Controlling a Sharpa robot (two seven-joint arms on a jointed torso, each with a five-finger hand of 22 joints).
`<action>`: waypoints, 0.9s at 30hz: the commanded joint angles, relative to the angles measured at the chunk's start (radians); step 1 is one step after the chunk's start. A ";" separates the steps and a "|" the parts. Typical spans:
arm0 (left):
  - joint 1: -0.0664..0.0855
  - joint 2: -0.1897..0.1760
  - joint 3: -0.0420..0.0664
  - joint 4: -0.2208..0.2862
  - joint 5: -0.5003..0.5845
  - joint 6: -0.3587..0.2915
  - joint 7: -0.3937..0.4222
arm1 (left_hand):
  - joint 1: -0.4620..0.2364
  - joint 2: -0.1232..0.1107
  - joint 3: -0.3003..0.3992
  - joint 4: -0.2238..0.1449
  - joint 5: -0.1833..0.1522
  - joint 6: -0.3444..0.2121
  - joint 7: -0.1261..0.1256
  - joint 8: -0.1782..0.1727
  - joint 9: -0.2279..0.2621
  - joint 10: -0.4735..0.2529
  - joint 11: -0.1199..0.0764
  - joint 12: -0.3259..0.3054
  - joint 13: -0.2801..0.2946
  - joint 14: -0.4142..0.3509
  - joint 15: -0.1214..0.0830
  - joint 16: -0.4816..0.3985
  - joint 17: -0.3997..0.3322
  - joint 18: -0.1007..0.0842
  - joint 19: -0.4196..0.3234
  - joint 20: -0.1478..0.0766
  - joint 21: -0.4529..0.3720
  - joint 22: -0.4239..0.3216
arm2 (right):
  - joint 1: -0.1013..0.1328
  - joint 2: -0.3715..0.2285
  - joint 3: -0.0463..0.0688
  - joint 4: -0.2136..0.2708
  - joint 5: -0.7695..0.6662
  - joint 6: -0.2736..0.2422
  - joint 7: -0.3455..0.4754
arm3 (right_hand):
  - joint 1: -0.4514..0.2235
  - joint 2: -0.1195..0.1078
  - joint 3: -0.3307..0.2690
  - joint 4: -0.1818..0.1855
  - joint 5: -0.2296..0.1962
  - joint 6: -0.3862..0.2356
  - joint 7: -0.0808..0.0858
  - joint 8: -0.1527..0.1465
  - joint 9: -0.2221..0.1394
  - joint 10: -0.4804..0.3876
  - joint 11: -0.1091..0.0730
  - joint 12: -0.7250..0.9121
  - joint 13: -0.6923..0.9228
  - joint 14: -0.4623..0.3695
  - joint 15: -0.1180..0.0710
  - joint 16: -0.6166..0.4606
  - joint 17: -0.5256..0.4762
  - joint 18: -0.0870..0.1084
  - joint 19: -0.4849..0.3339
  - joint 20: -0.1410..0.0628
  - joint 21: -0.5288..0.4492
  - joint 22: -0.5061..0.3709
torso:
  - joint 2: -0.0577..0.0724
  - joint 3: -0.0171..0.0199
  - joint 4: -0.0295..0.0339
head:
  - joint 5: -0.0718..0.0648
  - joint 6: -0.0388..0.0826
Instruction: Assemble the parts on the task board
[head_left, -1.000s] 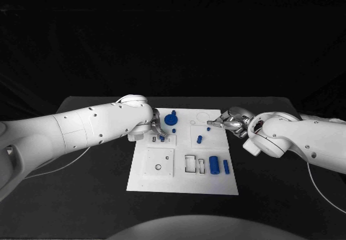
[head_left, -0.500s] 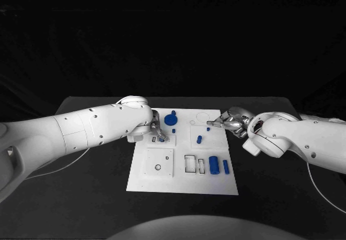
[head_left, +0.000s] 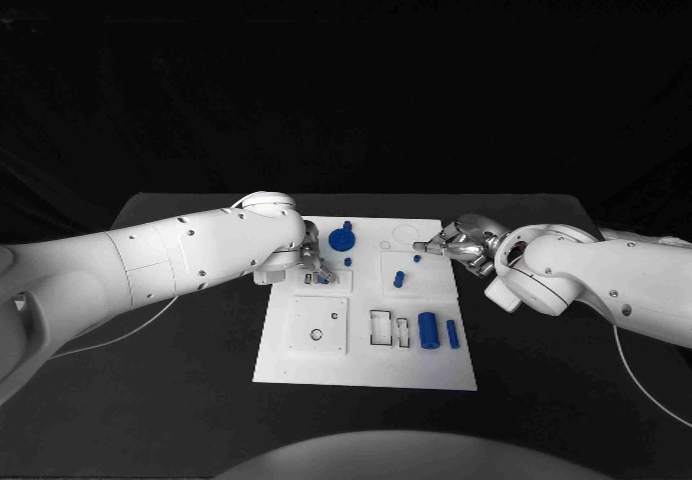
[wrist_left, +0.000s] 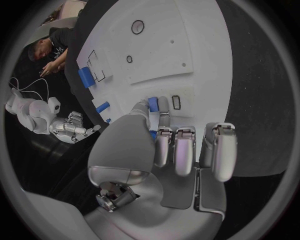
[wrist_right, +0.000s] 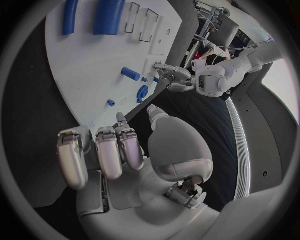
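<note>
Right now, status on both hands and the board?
Left hand pinching a blue part over the board. Right hand at the board's far right edge, holding nothing. Nothing in the way.

a robotics lab: black table (head_left: 173, 380), white task board (head_left: 364, 368)

We see a white task board (head_left: 364, 350) on a black table (head_left: 173, 400). The parts are blue: a round piece (head_left: 342, 240) at twelve o'clock, a cylinder (head_left: 427, 326) at four. Both hands (head_left: 313, 262) (head_left: 450, 244) are silver on white arms (head_left: 159, 255).
</note>
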 joint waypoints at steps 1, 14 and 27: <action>-0.001 0.001 0.000 0.000 -0.010 -0.006 -0.001 | -0.071 -0.005 -0.024 0.002 -0.047 0.000 0.008 -0.008 -0.001 0.104 0.007 0.003 0.263 0.106 0.009 0.003 0.263 -0.007 0.105 0.002 0.002 0.263 | -0.001 -0.001 0.000 0.001 0.000 0.014 -0.001 | -0.001 0.009 -0.003 0.003 0.006 -0.008 0.010 0.005 0.001 0.103 0.007 0.007 0.263 0.102 0.006 0.006 0.263 -0.014 0.103 0.007 0.005 0.263 | 0.001 -0.0004 -0.0002 | -0.001 0.002; -0.001 0.000 0.000 -0.004 -0.001 -0.051 0.024 | -0.261 -0.009 -0.055 0.004 -0.229 0.005 0.014 -0.011 0.018 0.104 0.013 0.003 0.263 0.106 0.014 0.003 0.263 -0.007 0.105 0.007 0.002 0.263 | -0.002 -0.001 0.000 -0.001 0.000 0.014 -0.002 | -0.001 0.009 -0.003 0.003 0.006 -0.008 0.010 0.005 0.001 0.103 0.007 0.007 0.263 0.102 0.006 0.006 0.263 -0.014 0.103 0.007 0.005 0.263 | 0.000 0.0006 -0.0007 | -0.002 0.004; -0.002 0.000 0.000 -0.007 0.041 -0.063 0.036 | -0.274 0.027 -0.044 0.001 -0.283 0.006 0.013 -0.012 0.028 0.104 0.013 0.003 0.263 0.106 0.015 0.003 0.263 -0.007 0.105 0.008 0.002 0.263 | -0.003 -0.003 0.000 -0.001 -0.001 0.014 -0.004 | -0.001 0.010 -0.004 0.003 0.005 -0.008 0.011 0.006 0.002 0.103 0.008 0.007 0.263 0.102 0.007 0.006 0.263 -0.014 0.103 0.009 0.005 0.263 | 0.001 -0.0001 -0.0007 | -0.006 0.006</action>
